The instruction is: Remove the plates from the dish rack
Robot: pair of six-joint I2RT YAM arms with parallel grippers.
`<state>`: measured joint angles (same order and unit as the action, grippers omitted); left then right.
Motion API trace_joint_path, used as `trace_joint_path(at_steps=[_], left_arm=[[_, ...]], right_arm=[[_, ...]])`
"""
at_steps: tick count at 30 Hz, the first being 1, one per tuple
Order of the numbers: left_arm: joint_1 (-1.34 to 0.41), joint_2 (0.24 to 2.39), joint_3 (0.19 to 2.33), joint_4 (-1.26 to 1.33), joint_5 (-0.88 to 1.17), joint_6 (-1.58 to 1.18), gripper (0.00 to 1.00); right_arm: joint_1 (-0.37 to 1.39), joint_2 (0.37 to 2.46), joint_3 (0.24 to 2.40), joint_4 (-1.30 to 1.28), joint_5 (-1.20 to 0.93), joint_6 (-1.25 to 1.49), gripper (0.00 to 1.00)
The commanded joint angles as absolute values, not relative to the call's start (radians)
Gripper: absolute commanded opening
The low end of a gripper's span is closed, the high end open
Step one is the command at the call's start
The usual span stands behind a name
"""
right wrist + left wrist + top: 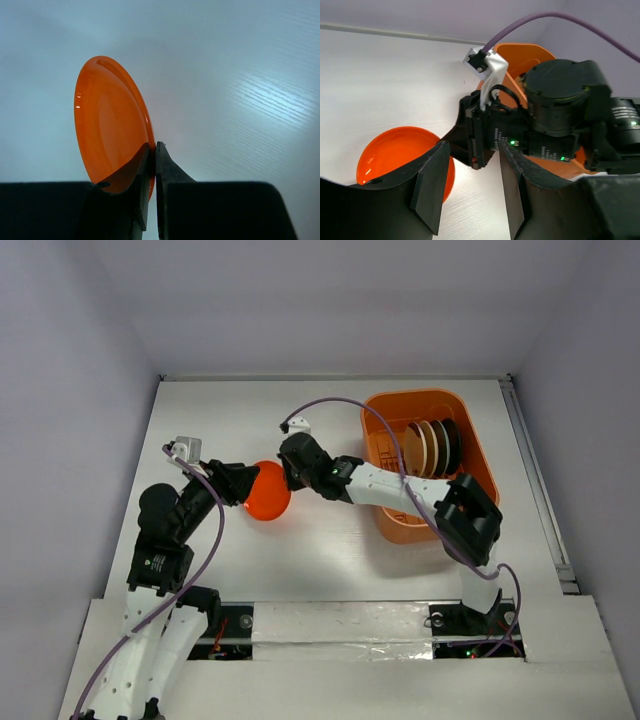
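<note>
Top external view: a glossy orange round plate (268,492) is held over the white table (330,560), left of the orange rectangular plastic dish rack (472,430) and clear of it. The right gripper (290,478) pinches the plate's right rim. The left gripper (245,490) sits at its left rim. A row of round plates (435,447), cream through to black, stands on edge inside the rack.

Left wrist view: the left gripper's (470,200) jaws stand partly apart, with bare table, a strip of the plate's rim and the right arm's black tip between them. The plate (395,155) lies beside and partly behind one finger (430,192); whether they touch I cannot tell. Part of the rack (520,55) shows behind the right arm.

Right wrist view: the right gripper (151,165) is clamped tight on the plate's (110,120) lower rim, with the plate nearly on edge and slightly tilted.
</note>
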<state>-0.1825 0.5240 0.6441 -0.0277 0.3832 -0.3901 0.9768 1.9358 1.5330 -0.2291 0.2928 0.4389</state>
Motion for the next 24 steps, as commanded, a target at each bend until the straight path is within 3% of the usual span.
trace_joint_path(at_steps=[1, 11, 15, 18, 24], left_arm=[[-0.178, 0.515, 0.692, 0.002, 0.374, -0.382, 0.41], [-0.178, 0.509, 0.692, 0.002, 0.377, -0.38, 0.41], [-0.178, 0.508, 0.69, 0.002, 0.383, -0.382, 0.41], [-0.178, 0.509, 0.69, 0.002, 0.388, -0.383, 0.41], [-0.178, 0.503, 0.689, 0.002, 0.39, -0.383, 0.41]], right_arm=[[0.976, 1.97, 1.6, -0.13, 0.281, 0.5, 0.0], [0.976, 2.057, 1.62, -0.172, 0.383, 0.514, 0.01], [0.976, 2.033, 1.594, -0.19, 0.396, 0.512, 0.28], [0.976, 1.985, 1.559, -0.19, 0.406, 0.5, 0.39], [0.976, 1.87, 1.497, -0.221, 0.498, 0.459, 0.47]])
